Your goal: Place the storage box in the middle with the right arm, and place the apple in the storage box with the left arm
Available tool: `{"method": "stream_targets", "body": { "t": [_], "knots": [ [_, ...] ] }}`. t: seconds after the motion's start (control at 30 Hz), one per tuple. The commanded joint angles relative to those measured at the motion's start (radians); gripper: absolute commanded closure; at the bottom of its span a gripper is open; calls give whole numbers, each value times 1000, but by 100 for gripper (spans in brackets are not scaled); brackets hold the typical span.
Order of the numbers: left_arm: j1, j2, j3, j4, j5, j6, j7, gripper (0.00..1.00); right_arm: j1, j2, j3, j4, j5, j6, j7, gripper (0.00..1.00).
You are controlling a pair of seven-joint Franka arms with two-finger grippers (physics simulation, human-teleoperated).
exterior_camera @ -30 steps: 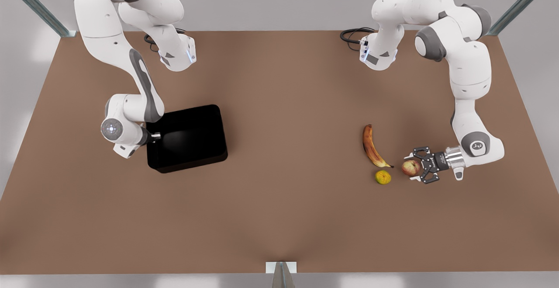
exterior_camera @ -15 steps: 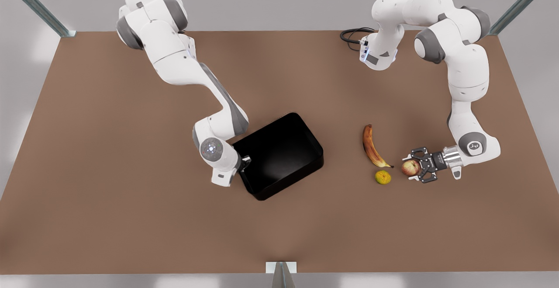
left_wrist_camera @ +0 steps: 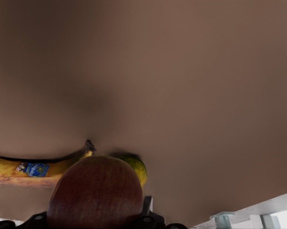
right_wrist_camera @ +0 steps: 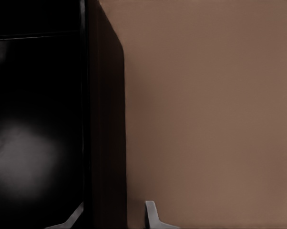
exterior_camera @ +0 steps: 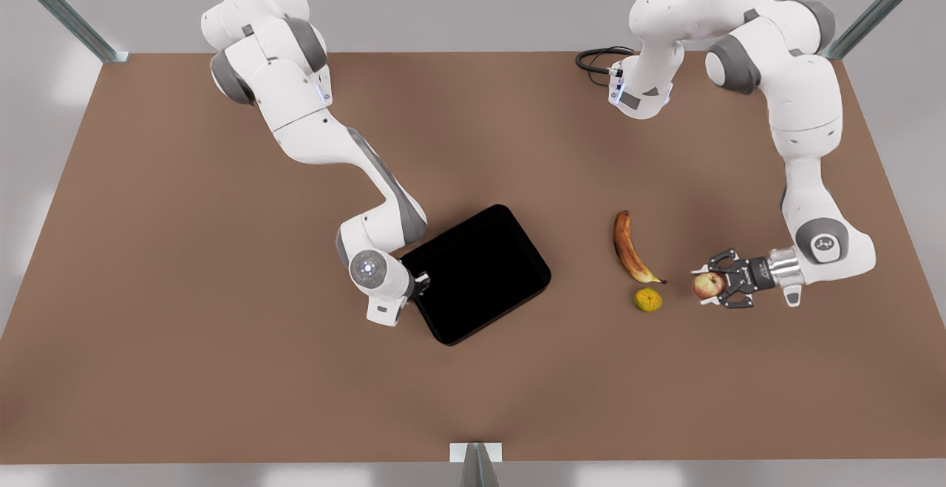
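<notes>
- Right gripper (exterior_camera: 423,281), slim black fingers open astride the wall of the glossy black rectangular storage box (exterior_camera: 480,273), box near mid-table
- Left gripper (exterior_camera: 715,285), wide skeletal claw closed around the blotched red-yellow apple (exterior_camera: 707,284), near the spotted banana (exterior_camera: 630,248) and small yellow-green fruit (exterior_camera: 648,299)
- Step: box placed, apple grasped
- Next: draw right gripper away from box, carry apple over it

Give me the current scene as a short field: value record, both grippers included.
box: black storage box flat on the table, near the middle, turned at an angle
right gripper: straddling the box's wall at its edge on the front view's left
left gripper: shut on the apple, on the front view's right
apple: not yet in the box
banana: on the table between box and apple
small yellow-green fruit: just off the banana's tip
</notes>
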Motion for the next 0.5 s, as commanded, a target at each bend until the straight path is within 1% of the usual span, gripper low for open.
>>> {"method": "stream_targets", "body": {
  "t": [0.0, 0.03, 0.07, 0.13, 0.17, 0.2, 0.23, 0.27, 0.3, 0.37, 0.43, 0.47],
  "knots": [
    [-2, -9, -3, 8, -37, 5, -28, 46, 0, 0, 0, 0, 5, -1, -5, 0],
    [-13, -42, -7, 15, -29, 1, -97, 46, 0, -5, 0, 0, 5, -10, -5, 0],
    [-31, -76, -40, 15, 1, 2, -152, 46, -2, -32, 1, -3, 5, -19, -3, 0],
    [-51, -119, -73, 19, 21, 19, -263, 46, -9, -144, -2, -3, 7, -153, -2, 0],
    [-54, -131, -119, 27, 67, 47, -304, 46, -24, -215, -9, -5, 5, -251, -3, 0],
    [-54, -145, -185, 44, 132, 97, -387, 45, -80, -342, -60, -8, -4, -445, -5, 0],
    [-54, -157, -243, 47, 164, 140, -463, 45, -92, -448, -185, -9, -10, -614, -3, 0],
    [-54, -168, -311, 48, 221, 194, -551, 45, -130, -526, -212, -18, -98, -697, -5, 0],
    [-56, -180, -352, 51, 247, 221, -615, 45, -172, -594, -212, -55, -154, -713, -5, 0],
    [-60, -196, -518, 51, 357, 387, -831, 45, -206, -744, -236, -152, -197, -742, 1, 0],
    [-63, -193, -639, 51, 437, 525, -1014, 44, -232, -764, -236, -141, -197, -805, 6, 0],
    [-79, -187, -667, 91, 469, 541, -1121, 44, -239, -775, -236, -143, -199, -809, 6, 0]
  ]
}}
